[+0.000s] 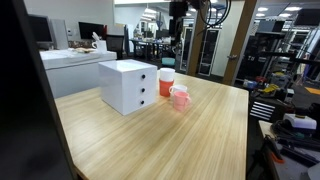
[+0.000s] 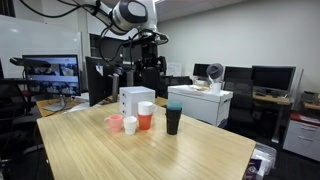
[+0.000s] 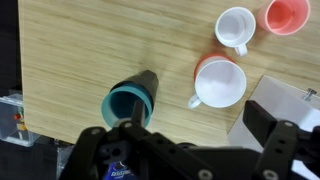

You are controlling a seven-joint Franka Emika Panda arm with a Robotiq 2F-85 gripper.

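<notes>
"What's on the table (image 2: 205, 150)?"
"From the left: pink mug (image 2: 113, 122), white mug (image 2: 130, 125), orange cup (image 2: 146, 121), dark cup (image 2: 174, 120)."
"And the gripper (image 2: 151, 60)?"
"High above them, nearest the orange cup, fingers spread and holding nothing."

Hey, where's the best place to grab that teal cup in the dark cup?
Probably best to grip the teal cup at its rim from above, jaws straddling the wall. It stands upright with its mouth open, clear of the orange cup.
</notes>
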